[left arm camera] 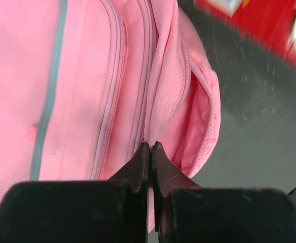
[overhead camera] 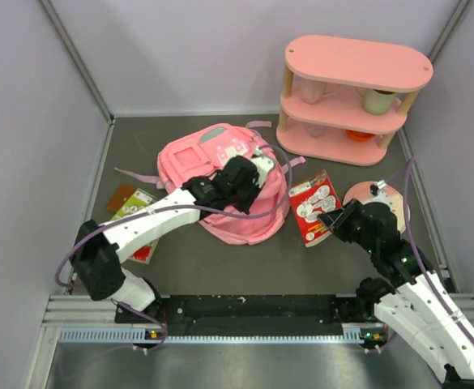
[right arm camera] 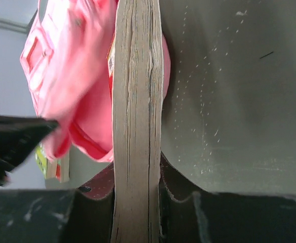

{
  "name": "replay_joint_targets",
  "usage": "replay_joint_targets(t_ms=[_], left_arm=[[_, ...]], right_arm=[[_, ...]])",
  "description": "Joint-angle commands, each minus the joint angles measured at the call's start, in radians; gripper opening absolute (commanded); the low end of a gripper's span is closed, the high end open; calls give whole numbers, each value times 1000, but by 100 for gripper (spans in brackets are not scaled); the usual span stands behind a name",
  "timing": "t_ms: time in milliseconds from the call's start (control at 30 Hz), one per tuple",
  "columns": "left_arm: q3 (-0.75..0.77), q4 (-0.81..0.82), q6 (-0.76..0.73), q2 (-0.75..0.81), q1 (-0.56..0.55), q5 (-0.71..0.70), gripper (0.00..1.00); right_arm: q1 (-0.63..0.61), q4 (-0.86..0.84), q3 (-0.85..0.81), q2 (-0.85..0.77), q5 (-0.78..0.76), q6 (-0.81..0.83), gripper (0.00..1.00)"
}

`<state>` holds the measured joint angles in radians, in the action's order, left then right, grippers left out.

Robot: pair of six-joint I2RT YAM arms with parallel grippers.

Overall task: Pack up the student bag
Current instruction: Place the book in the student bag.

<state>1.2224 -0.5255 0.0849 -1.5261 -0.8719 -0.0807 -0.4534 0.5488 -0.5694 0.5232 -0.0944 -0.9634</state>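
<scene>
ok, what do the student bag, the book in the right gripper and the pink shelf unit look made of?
Student bag: matte woven fabric; stitched seams, zips, mesh side panel. Book: paper, layered page edges; red cover looks glossy. Shelf unit: smooth pink boards, likely painted wood or plastic; pale posts look wooden.

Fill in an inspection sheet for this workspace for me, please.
Surface: dark grey table, speckled.
Job's things: pink backpack lying at centre.
Clutter: pink shelf at the back right, booklets at left, pink disc at right.
Pincers: left pincer shut, tips at the backpack's zip seam; right pincer shut on a red book.
Cables: purple cables along both arms.
Surroundings: pale walls.
</scene>
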Motion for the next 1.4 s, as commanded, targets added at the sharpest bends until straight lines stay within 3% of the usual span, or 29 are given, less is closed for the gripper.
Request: replay_joint_targets(t_ms=[0, 200, 433, 533, 767, 1000, 1133, 1367], left_arm=[[143, 111, 12, 121, 43, -99, 0], [199, 139, 24, 133, 59, -157, 0], [144, 208, 16, 198, 57, -80, 0], [118, 228, 19, 225, 57, -56, 0], [120, 265, 44, 231, 56, 27, 0], [138, 294, 44, 224, 56, 125, 0], [144, 301, 27, 230, 59, 171, 0], [141, 320, 26, 251, 63, 200, 0]], right_arm=[[9, -75, -49, -12, 131, 5, 0], [12, -177, -27, 47, 379, -61, 0], [10, -571, 68, 201, 599, -204, 0], [9, -650, 46, 317, 587, -207, 0], [-33, -1061, 5, 676, 552, -270, 0], [-136, -1284, -210, 1007, 397, -314, 0], [-145, -1316, -328, 1226, 378, -330, 0], [-153, -1362, -474, 1435, 352, -344, 0]])
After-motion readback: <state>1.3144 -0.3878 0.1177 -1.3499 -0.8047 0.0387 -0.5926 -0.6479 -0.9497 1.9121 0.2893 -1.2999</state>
